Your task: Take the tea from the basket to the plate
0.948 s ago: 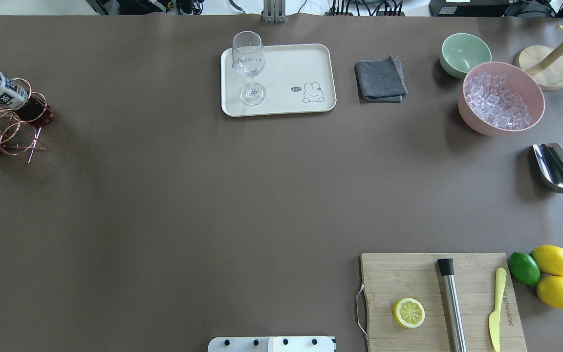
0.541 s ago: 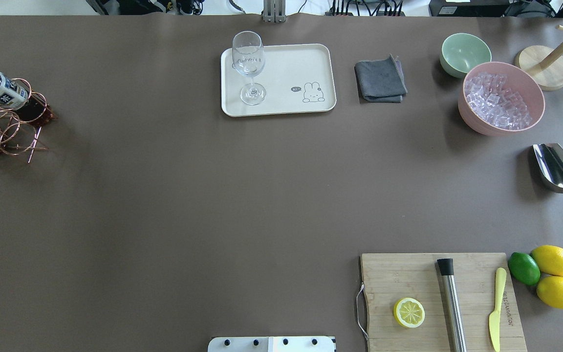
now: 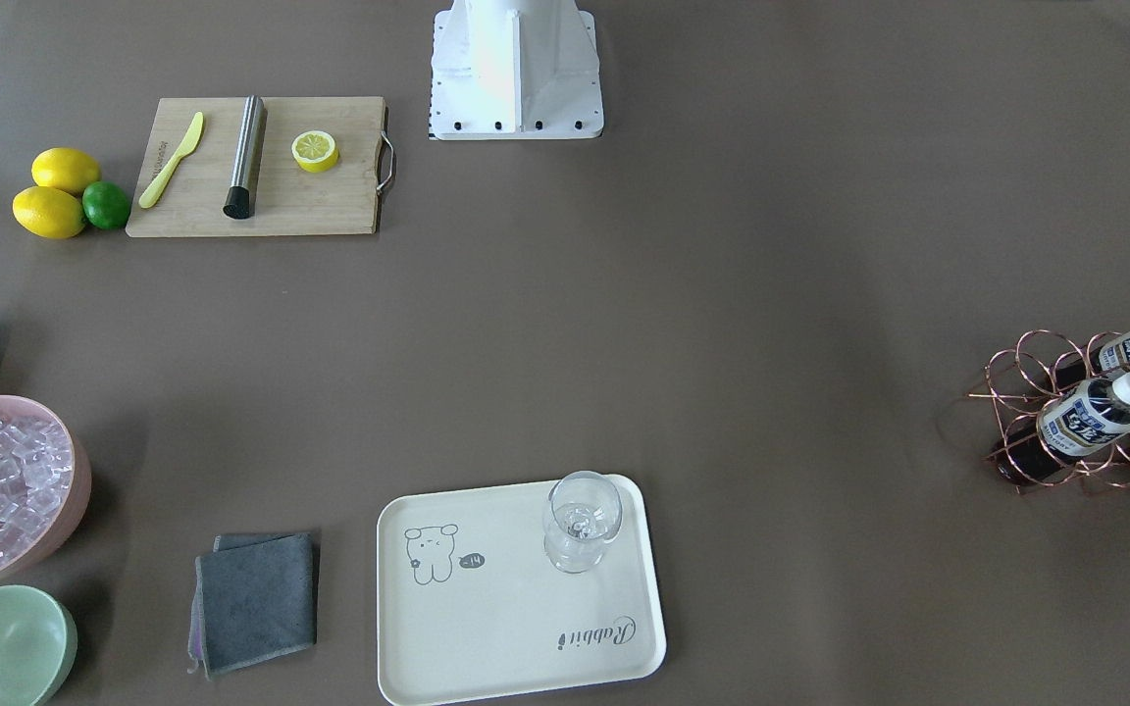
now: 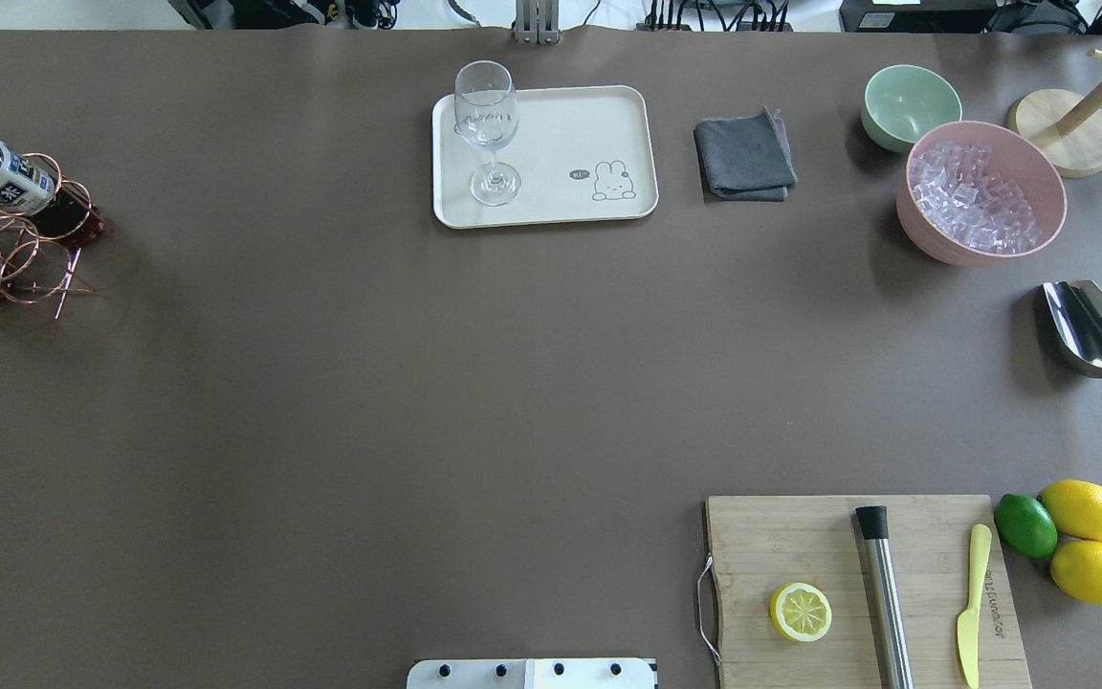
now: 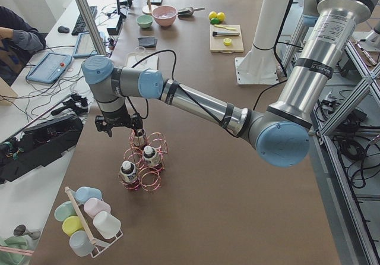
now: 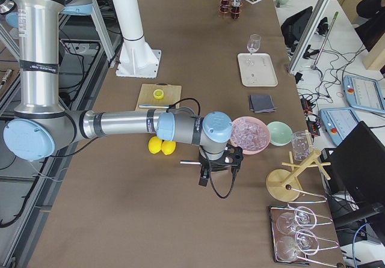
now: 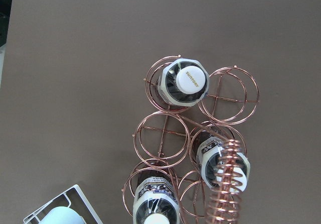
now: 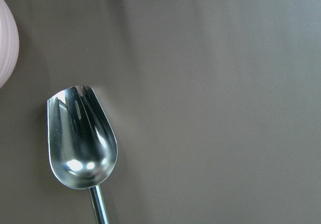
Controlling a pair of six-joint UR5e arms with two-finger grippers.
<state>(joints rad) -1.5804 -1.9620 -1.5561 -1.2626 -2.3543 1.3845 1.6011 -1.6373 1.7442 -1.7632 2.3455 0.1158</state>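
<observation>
Three tea bottles (image 7: 183,81) sitting in the rings of the basket (image 7: 154,133) at the worktop's (image 4: 321,383) left end, left gripper (image 5: 120,128) hovering just above them, right gripper (image 6: 216,167) hanging over the metal scoop (image 8: 80,138), both grippers standing wide open, plate (image 4: 570,124) lying well apart, carrying a wine glass (image 4: 487,124)

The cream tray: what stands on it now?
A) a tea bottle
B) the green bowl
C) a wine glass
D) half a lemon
C: a wine glass stands upright on the tray, while the tea bottles are in the wire basket.
</observation>
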